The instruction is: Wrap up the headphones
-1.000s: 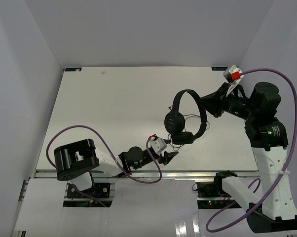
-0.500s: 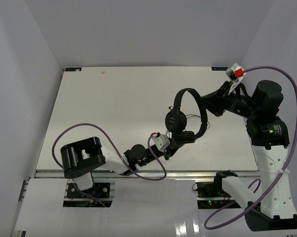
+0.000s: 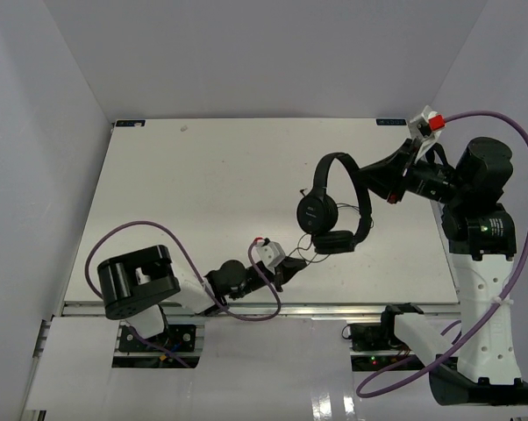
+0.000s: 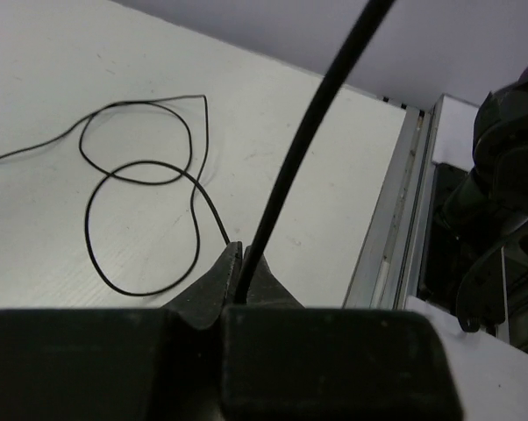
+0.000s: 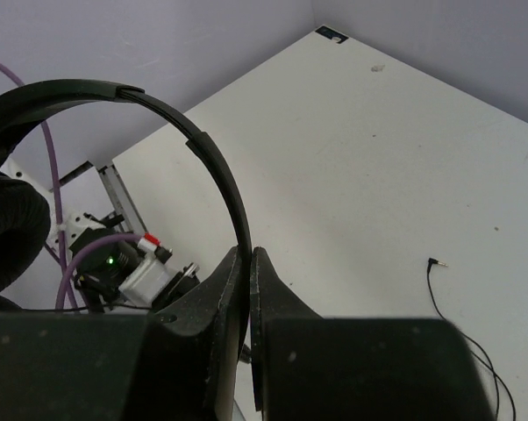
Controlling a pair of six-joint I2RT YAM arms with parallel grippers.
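Between the fingers of the right gripper (image 3: 370, 181): thin headband (image 5: 216, 167) of the headphones (image 3: 317, 210), clamped tight, jaws closed down to the band's thickness. Raised above the table (image 3: 194, 184), band arching up and away from the fingertips, both padded earcups (image 3: 334, 241) below and to the left of them, one nearer the arm bases than the other. From the right wrist: band curving off up-left from the pinch point, one earcup at the far left edge, partly cut off.

Between the fingers of the left gripper (image 4: 238, 263): cord (image 4: 292, 158), pinched firmly, jaws closed on it. Straight up and away from the fingertips, taut-looking, out of the top of the wrist view. Left fingertips low, close to the table's near edge, just short of the lower earcup; contact with it not discernible.

Beyond the left fingers, flat on the table: slack cord in two loose overlapping loops, tail trailing off to the left.

Ahead and right of the right fingers, on the table: small plug (image 5: 432, 262), thin cord leading from it toward lower right.
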